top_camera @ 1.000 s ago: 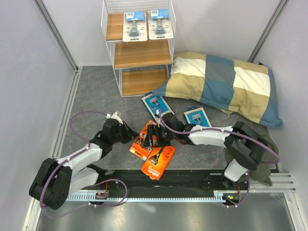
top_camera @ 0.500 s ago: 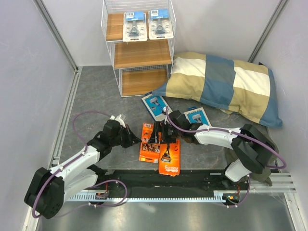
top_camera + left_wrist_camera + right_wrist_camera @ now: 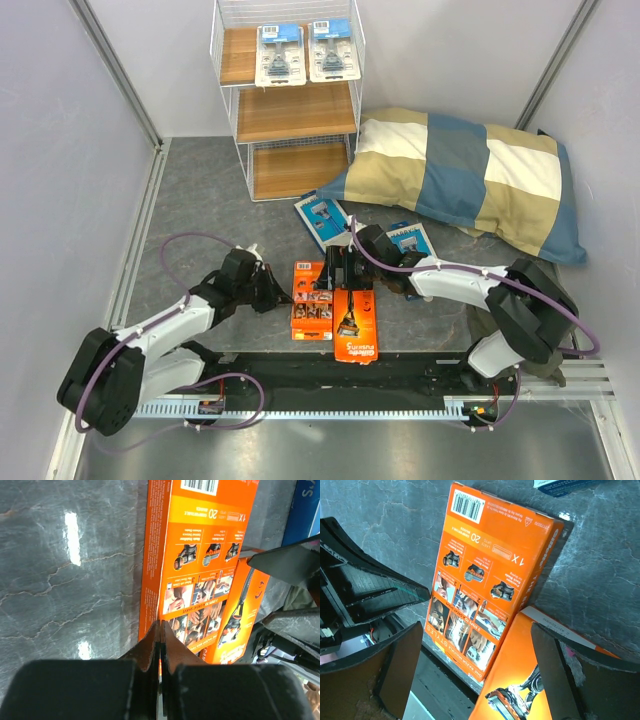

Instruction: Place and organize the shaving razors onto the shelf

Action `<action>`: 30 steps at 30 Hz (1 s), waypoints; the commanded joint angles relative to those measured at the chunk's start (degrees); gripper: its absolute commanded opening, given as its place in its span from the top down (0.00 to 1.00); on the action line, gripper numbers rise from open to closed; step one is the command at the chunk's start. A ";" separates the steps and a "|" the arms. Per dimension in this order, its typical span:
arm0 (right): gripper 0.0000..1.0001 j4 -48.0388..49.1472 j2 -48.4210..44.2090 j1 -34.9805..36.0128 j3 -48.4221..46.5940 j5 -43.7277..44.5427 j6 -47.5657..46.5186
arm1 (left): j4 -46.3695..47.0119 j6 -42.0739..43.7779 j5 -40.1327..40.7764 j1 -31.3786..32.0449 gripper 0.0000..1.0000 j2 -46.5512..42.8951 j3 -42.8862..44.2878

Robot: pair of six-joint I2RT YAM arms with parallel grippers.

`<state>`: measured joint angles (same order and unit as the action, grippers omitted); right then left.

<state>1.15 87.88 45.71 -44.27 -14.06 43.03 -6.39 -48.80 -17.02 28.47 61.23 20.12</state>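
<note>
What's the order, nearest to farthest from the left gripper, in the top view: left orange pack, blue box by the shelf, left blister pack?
From the left gripper:
1. Left orange pack, just to its right.
2. Blue box, farther back, near the shelf.
3. Left blister pack, on the top tier.

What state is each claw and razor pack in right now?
shelf: upright
blister packs: on the shelf's top tier
orange packs: flat on the table, touching
blue boxes: flat on the table
left claw: shut, tips at an orange pack's edge
right claw: open over the orange packs
</note>
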 commanded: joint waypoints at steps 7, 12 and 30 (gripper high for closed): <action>0.02 -4.30 -3.85 -1.24 0.24 2.98 -3.47 | 0.33 4.15 -4.25 0.88 0.90 -8.29 1.42; 0.02 -7.21 -5.87 -2.82 1.20 5.01 -4.88 | 0.59 3.53 -5.48 2.82 0.60 -13.24 -0.26; 0.02 -11.16 -9.39 -7.13 2.96 6.07 -6.90 | 11.22 -2.26 2.34 27.07 0.42 13.11 9.67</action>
<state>-9.17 80.51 39.13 -41.32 -8.88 37.34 -0.32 -48.58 -17.61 51.99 68.62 25.04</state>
